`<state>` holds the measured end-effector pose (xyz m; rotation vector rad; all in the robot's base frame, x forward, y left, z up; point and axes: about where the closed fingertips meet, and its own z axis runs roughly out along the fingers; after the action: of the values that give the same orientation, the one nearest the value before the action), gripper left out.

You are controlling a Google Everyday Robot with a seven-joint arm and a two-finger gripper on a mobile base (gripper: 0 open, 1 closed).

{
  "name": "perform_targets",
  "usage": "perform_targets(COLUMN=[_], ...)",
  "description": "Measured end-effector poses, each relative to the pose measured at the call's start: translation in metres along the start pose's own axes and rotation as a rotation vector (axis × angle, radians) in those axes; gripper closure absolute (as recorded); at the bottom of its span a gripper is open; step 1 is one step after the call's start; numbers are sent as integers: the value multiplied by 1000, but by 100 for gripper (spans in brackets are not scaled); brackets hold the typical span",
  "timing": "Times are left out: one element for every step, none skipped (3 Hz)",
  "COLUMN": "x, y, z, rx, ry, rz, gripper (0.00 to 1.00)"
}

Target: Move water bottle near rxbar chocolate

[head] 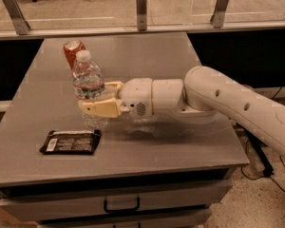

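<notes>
The water bottle (pixel 88 82) is clear plastic with a white cap and a dark label band. It stands upright in my gripper (pixel 96 99), whose tan fingers (pixel 100 109) are opening around its lower half. Its base is at or just above the table, behind and slightly right of the rxbar chocolate (pixel 70 142), a flat dark wrapper with a white patch at its left end, lying near the table's front left. My white arm reaches in from the right.
A red Coca-Cola can (pixel 71 51) stands behind the bottle at the back left. The grey table (pixel 180 151) has drawers below its front edge. A railing with glass panels runs behind the table.
</notes>
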<state>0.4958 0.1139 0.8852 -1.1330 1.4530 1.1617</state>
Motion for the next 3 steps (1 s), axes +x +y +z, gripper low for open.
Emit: perform_targets(x=[-2, 8, 12], y=[0, -1, -2], z=[0, 6, -3], rx=[0, -18, 5], ry=[0, 25, 68], rz=[0, -39, -67], gripper=[36, 13, 0])
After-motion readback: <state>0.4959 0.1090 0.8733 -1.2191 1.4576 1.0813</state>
